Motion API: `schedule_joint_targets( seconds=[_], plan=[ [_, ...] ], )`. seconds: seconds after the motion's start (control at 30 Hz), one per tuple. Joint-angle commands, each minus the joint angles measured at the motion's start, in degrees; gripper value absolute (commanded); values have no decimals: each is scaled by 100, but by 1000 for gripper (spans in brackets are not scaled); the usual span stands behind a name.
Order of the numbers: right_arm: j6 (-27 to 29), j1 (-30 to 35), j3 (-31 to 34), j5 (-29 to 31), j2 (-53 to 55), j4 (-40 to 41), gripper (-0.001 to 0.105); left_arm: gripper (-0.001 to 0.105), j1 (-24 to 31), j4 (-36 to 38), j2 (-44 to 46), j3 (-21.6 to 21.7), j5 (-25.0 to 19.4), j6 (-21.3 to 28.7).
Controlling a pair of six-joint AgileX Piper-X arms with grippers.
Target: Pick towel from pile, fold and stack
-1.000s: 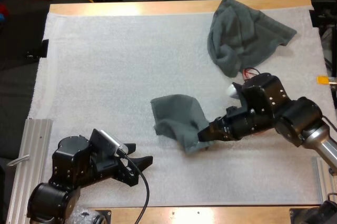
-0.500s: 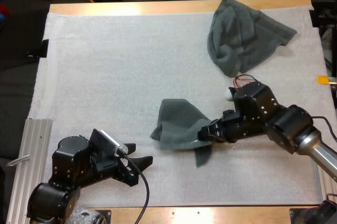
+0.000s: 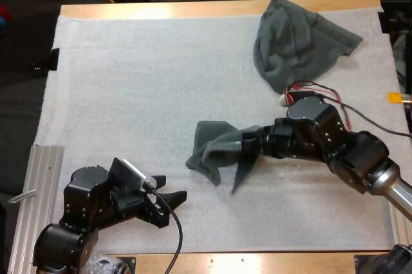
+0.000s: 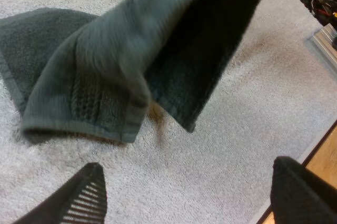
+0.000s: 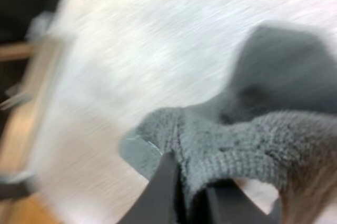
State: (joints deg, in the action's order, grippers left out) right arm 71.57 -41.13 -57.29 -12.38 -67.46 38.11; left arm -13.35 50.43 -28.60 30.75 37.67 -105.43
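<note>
High view: my right jaws clamp the towel [image 3: 215, 148] at its right edge, right of centre on the mat [image 3: 129, 81]; it sags limp.

Left wrist view: my left jaws gape empty. The soft, light hemmed corner [image 4: 129, 129] looks best to pinch.

Right wrist view: terry bunches in my grip.

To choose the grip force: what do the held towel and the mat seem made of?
The held towel: likely cotton terry, matte dark grey-green; looped pile and ribbed band show. The mat: likely white terry cloth, matte, finely grained.
</note>
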Motion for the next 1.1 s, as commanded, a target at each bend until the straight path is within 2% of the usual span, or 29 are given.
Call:
schedule_joint_targets(
  seconds=[0.0,0.3,0.57,0.8,1.07],
  plan=[
    [56,86,25,548,-54,41,0,63,-25,-62,1,7,50,-17],
    [90,227,89,1178,-976,117,0,63,-25,-62,1,7,50,-17],
    [466,227,89,2042,-1349,582,0,63,-25,-80,-174,7,50,-89],
    [608,227,89,2665,-1348,779,0,63,-25,-363,-1081,7,114,-447],
    [708,227,89,2863,-1348,893,0,63,-25,-1126,-2282,-7,763,-957]
  ],
)
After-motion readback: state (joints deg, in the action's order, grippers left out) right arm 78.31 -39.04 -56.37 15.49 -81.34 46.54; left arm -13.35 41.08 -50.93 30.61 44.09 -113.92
